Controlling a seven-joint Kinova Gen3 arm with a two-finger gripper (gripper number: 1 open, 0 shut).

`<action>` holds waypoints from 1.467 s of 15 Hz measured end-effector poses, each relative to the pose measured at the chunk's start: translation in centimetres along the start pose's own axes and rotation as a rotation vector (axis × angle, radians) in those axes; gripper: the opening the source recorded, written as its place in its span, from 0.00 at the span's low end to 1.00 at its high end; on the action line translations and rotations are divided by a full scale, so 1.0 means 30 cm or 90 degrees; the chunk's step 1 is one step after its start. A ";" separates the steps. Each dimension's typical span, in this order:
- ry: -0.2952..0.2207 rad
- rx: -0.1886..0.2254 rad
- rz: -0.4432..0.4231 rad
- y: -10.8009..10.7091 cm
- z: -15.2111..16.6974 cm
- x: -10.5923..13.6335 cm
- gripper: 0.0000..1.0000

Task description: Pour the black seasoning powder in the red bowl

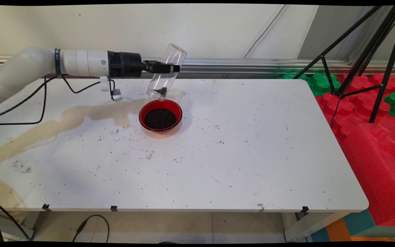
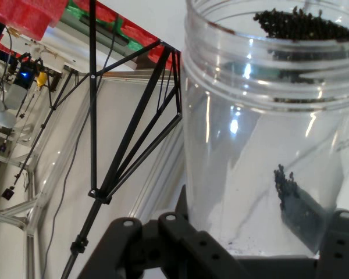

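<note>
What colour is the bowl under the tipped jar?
Red bowl with a dark rim, holding black grains; clearest in the main view.

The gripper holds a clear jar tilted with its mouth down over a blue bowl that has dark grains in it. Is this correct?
Not quite: the bowl is red, not blue, as the main view shows. The rest holds: the gripper holds the clear jar tilted, mouth down, above the bowl, and dark grains lie in the bowl.
</note>
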 end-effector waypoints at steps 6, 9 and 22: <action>-0.005 0.007 0.022 -0.012 -0.012 -0.004 0.00; -0.009 0.011 0.032 -0.017 -0.018 -0.007 0.00; -0.020 0.027 0.080 -0.040 -0.065 -0.016 0.00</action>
